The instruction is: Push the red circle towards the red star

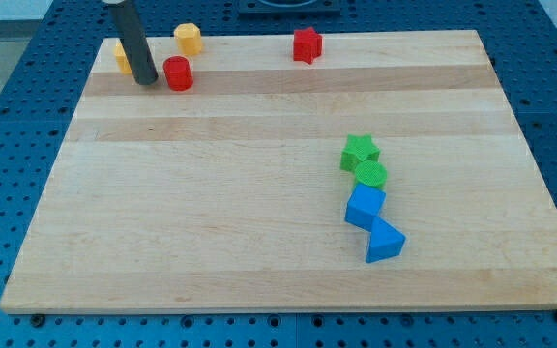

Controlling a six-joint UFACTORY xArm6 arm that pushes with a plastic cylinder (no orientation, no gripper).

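Observation:
The red circle (178, 73) sits near the board's top left. The red star (307, 44) stands at the top edge, well to the circle's right and slightly higher. My tip (146, 81) rests on the board just left of the red circle, very close to it or touching it; I cannot tell which. The dark rod rises from the tip towards the view's top left.
A yellow hexagon block (189, 39) stands above the red circle. Another yellow block (122, 56) is partly hidden behind the rod. At the right centre are a green star (360, 151), a green circle (371, 175), a blue cube (365, 207) and a blue triangle (385, 242).

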